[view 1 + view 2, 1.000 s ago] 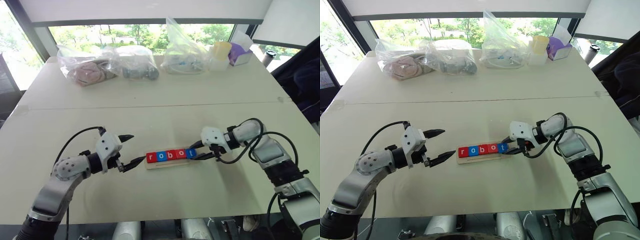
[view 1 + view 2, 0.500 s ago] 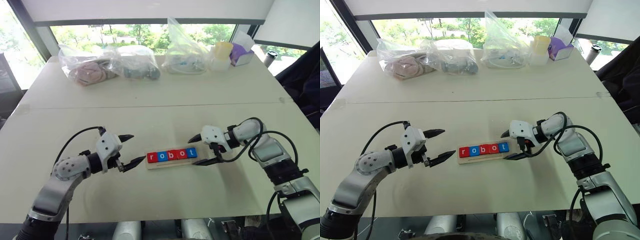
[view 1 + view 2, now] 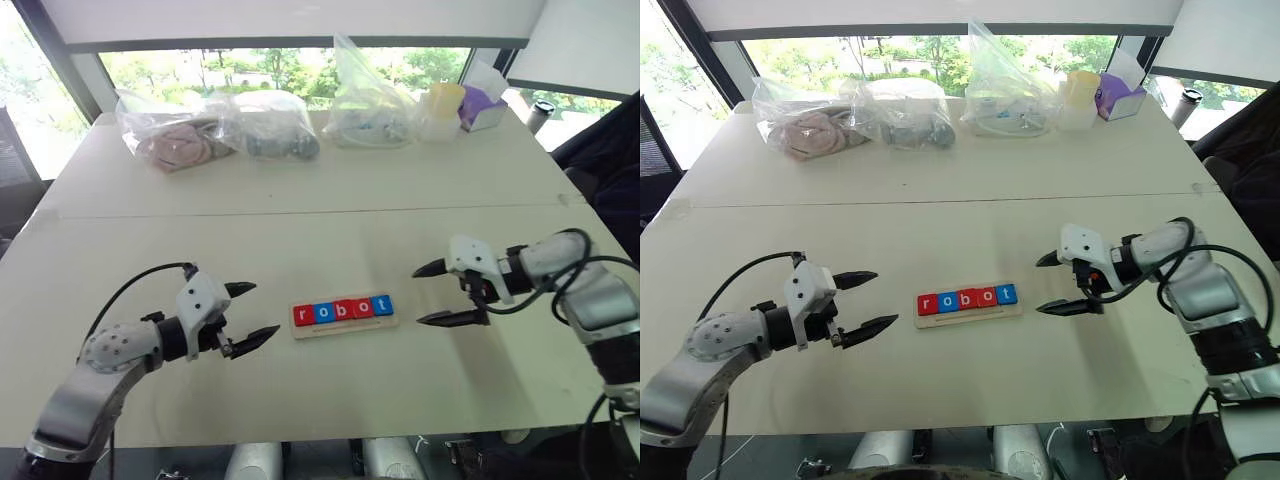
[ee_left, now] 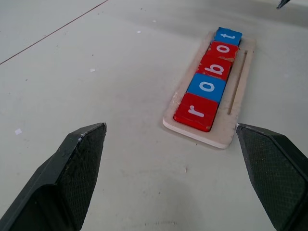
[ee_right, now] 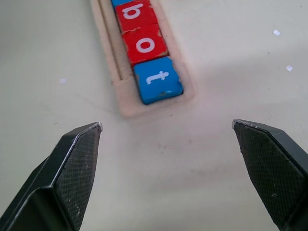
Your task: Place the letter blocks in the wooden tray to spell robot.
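In the middle of the pale worktop [image 3: 330,240] the wooden tray [image 3: 345,325] is lying with all five letter blocks [image 3: 343,310] sitting in it in a row, reading r, o, b, o, t from the robot's left to its right: red, blue, red, red, blue. The right gripper [image 3: 432,294], which a second ago was pinched on the blue t at the tray's right end, is now hanging well clear of it off to the right, its fingers spread wide and holding nothing. The left gripper [image 3: 247,313] is also drawing back a little from the tray's left end, and its fingers are standing wide and empty too. From the left wrist, the row is sitting snug against one rim, with a thin groove showing along the other side. Several clear plastic bags [image 3: 250,125] are sitting at the far edge, well apart from all this. To my eye the word is finished and the job is done; both arms are just backing off.
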`<state>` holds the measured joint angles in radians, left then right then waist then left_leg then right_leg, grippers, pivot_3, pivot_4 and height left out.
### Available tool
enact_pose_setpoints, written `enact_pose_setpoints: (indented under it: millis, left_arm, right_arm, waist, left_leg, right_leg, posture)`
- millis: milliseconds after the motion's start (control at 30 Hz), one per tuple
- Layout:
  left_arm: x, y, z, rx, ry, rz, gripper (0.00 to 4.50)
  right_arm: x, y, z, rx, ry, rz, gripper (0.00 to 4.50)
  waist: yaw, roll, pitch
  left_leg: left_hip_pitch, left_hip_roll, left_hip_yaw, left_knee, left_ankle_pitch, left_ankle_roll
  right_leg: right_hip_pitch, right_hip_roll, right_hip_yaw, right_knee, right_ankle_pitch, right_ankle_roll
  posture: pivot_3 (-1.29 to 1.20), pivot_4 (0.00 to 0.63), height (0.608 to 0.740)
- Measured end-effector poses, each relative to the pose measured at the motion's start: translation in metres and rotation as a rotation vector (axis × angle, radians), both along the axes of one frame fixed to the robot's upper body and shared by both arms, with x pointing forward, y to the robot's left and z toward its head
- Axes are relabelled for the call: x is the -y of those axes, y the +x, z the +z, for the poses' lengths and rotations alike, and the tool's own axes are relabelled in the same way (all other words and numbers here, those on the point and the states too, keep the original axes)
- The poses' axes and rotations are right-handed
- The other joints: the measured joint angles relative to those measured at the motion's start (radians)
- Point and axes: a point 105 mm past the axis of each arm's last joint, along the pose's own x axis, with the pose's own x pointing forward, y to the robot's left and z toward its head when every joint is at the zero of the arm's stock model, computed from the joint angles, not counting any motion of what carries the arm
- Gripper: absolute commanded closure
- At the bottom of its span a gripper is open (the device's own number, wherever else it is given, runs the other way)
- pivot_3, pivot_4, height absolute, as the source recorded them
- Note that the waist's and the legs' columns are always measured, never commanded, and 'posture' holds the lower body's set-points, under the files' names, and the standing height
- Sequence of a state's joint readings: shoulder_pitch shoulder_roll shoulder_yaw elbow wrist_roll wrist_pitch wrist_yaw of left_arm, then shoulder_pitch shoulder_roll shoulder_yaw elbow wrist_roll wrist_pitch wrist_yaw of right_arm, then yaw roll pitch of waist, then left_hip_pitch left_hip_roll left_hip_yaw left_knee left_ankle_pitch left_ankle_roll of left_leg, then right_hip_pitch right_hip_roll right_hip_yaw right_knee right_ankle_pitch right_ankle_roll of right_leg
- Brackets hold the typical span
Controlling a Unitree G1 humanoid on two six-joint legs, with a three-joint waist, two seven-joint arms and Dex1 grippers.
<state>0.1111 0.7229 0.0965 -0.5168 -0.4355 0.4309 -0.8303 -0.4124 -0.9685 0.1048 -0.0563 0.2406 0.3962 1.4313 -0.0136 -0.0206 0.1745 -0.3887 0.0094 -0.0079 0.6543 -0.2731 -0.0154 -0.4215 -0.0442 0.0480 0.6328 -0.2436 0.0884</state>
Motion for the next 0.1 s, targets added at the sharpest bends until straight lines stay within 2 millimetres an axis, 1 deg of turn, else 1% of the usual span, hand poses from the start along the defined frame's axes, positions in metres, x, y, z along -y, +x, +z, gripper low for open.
enact_pose_setpoints:
  millis: [100]
  left_arm:
    - [-0.0067, -0.0054, 0.0031, -0.021, 0.016, -0.008, 0.00]
  right_arm:
    - [0.0032, -0.0103, 0.0086, -0.010, -0.003, 0.000, 0.02]
  waist:
    - [0.000, 0.000, 0.000]
  left_leg:
    - [0.000, 0.000, 0.001, 0.000, 0.000, 0.000]
  right_leg:
    - [0.000, 0.000, 0.000, 0.000, 0.000, 0.000]
  posture:
    - [0.00, 0.150, 0.740]
